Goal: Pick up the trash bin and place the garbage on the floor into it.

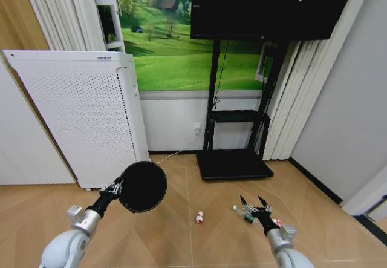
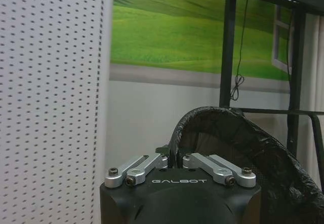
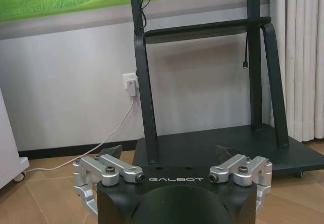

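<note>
Left gripper clamped on the rim of the trash bin, carried off the floor with the liner-dressed mouth turned toward the head camera. In the left wrist view, fingers drawn together over the bin's black liner edge, bin body hanging just beyond the knuckles. Held high and tilted, probably to keep the opening reachable for whatever gets dropped in. White perforated air purifier standing close behind the held bin, against the wall.

Right gripper spread wide, tips apart, gripping nothing, poised low over the wood floor. Small green bottle with white cap lying just beneath and slightly to the robot's left of those tips, near enough to suggest a lining-up for a grasp. Red-and-white scrap on the floor between the two grippers, well clear of both. Another red-and-white scrap partly hidden right beside the right wrist.

Black TV stand base farther ahead of the right gripper, also plain in the right wrist view past the open fingertips.

Bin in hand, litter not yet collected: judged early in the gathering stage.
</note>
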{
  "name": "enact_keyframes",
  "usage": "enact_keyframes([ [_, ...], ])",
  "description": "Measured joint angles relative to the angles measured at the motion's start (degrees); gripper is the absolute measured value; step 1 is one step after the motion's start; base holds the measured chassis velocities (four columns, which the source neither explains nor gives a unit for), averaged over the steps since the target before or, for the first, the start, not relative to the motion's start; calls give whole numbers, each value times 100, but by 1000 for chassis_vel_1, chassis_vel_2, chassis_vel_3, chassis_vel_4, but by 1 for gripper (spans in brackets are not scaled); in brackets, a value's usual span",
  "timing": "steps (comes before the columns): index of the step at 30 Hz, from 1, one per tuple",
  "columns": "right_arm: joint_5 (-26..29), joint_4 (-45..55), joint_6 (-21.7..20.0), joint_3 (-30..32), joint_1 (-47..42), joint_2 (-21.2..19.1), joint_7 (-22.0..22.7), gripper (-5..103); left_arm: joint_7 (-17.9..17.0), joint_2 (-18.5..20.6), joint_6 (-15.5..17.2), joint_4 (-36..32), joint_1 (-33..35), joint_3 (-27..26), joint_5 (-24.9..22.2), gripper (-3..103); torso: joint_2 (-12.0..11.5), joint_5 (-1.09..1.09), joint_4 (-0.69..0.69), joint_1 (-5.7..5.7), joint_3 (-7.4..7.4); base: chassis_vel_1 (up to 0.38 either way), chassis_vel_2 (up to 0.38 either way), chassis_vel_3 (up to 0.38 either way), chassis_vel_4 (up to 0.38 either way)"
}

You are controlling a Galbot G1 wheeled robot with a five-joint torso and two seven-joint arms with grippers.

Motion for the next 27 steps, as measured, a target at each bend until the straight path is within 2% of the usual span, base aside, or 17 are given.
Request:
enact_keyframes([
  [4,-65,85,-197,26,-3,58,15,100,-33,291,16,470,-721,605,-9,8,0,-1,-1,1,1,0,0,0,0],
  [7,-79,99,-243,28,1,78,23,100,-59,320,16,604,-928,781,-3,8,0,-1,-2,1,1,0,0,0,0],
  [13,-403,-38,-438,-116,231,146,-19,100,-160,300,59,1112,-1587,1503,-55,8,0,-1,-1,1,1,0,0,0,0],
  [17,-555,-183,-499,-264,371,184,-96,100,-211,276,72,1190,-1703,1703,-54,8,-1,-1,0,1,1,0,0,0,0],
  [27,-625,-472,-493,-428,515,220,-110,100,-220,349,148,1188,-1641,1737,-148,8,0,0,0,1,1,-28,26,29,-23],
])
